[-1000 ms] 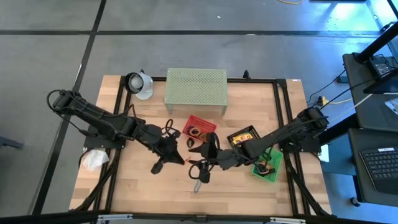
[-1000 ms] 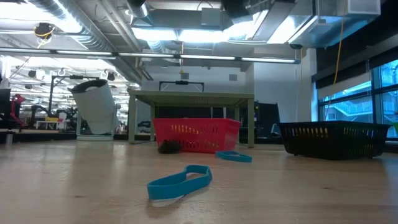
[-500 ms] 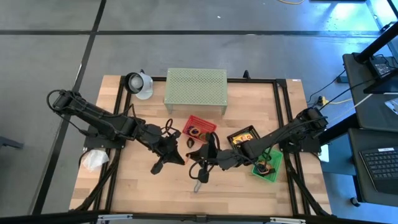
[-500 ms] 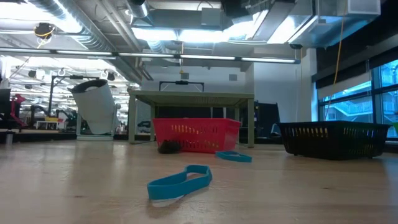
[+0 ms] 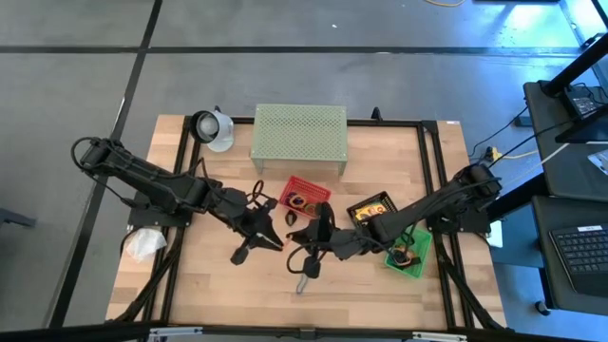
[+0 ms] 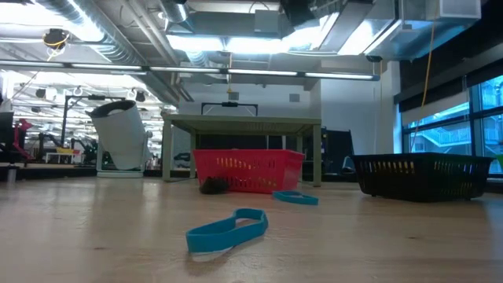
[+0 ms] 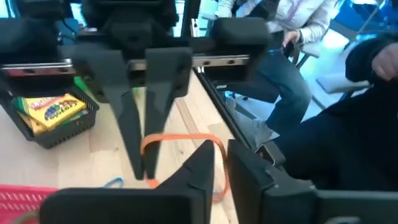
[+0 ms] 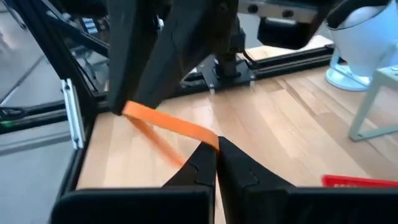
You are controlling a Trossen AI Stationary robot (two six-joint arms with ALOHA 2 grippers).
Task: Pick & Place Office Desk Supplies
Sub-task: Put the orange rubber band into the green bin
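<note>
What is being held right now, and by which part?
An orange loop, stretched between both grippers: the right gripper is shut on one end, and the left gripper grips the other end.

An orange loop (image 8: 163, 127), a flat rubbery band, hangs stretched in the air above the counter (image 5: 209, 285) near its middle, one end pinched by the left gripper's fingers (image 8: 134, 68), the other by the right gripper's fingers (image 8: 214, 163). A blue loop (image 6: 226, 230) lies flat on the wood at about 6 o'clock from the centre; a second blue loop (image 6: 295, 197) lies flat farther back, near the red basket (image 6: 247, 170). A yellow-and-green crayon-style box (image 7: 55, 109) lies tilted in the black basket (image 7: 74, 124) at roughly 3 o'clock. More small loops sit in the green basket (image 5: 407, 256), colours hard to tell.
</note>
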